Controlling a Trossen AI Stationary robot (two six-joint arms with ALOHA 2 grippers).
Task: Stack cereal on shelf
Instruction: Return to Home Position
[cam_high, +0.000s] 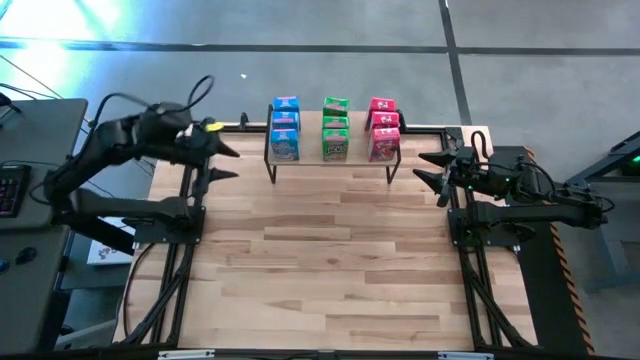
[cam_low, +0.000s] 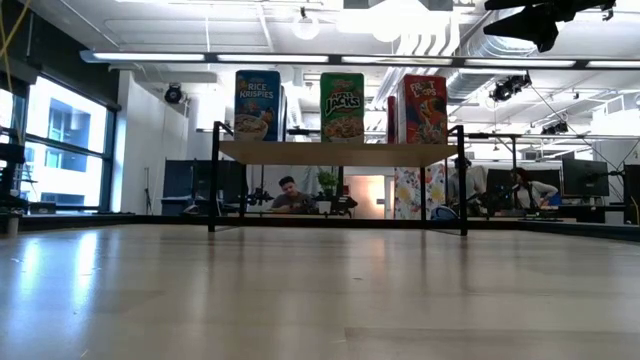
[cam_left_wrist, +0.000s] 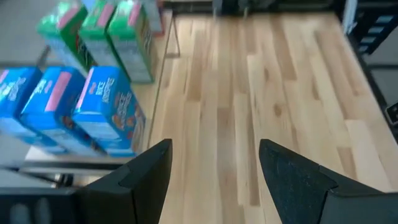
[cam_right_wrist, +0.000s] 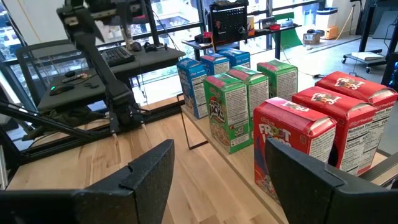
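Nine cereal boxes stand upright on their bases on the shelf (cam_high: 330, 160) at the table's far edge: three blue (cam_high: 285, 128) on the left, three green (cam_high: 335, 128) in the middle, three pink-red (cam_high: 383, 128) on the right. The low view shows the shelf's plank (cam_low: 335, 152) on thin black legs with the boxes (cam_low: 343, 107) on top. My left gripper (cam_high: 228, 162) hangs open left of the shelf, near the blue boxes (cam_left_wrist: 93, 112). My right gripper (cam_high: 428, 168) hangs open right of the shelf, facing the pink-red boxes (cam_right_wrist: 323, 134). Neither touches anything.
The wooden tabletop (cam_high: 330, 260) stretches bare from the shelf to the near edge. Black frame rails (cam_high: 170, 290) run along both sides. A desk with a keyboard (cam_high: 10, 185) stands off the table's left. People sit in the room behind (cam_low: 290, 195).
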